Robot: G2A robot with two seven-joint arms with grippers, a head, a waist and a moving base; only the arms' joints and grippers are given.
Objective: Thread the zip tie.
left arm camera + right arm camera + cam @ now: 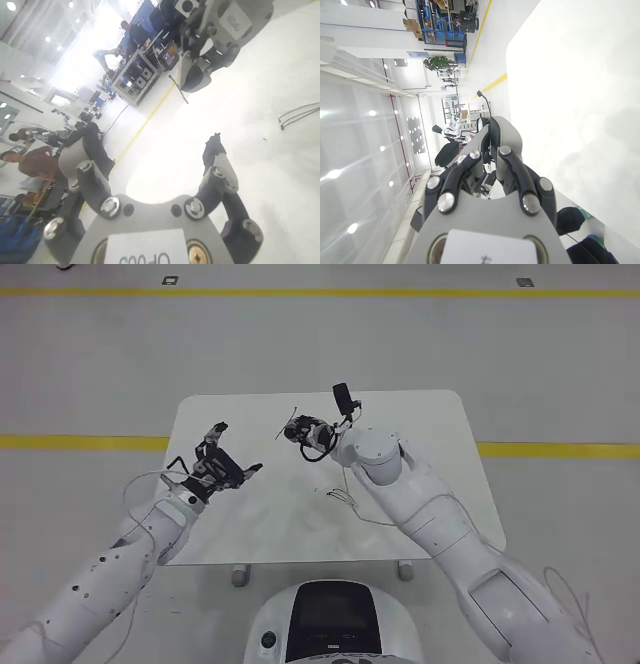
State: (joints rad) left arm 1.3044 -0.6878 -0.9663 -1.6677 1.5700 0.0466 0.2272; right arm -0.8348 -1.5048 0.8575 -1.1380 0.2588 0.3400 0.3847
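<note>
right fingers [506, 130] are pinching the zip tie [486, 102] above the surface [420, 434], left fingers [217, 155] spread and empty nearby, so i reckon we're pre-threading and next i gotta catch its free end.

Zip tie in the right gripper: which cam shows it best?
Right wrist view: the zip tie runs out from between the right gripper's shut fingers, head end clear. Left wrist view shows it as a dark strip at that gripper's fingertip; top view, a thin line.
</note>
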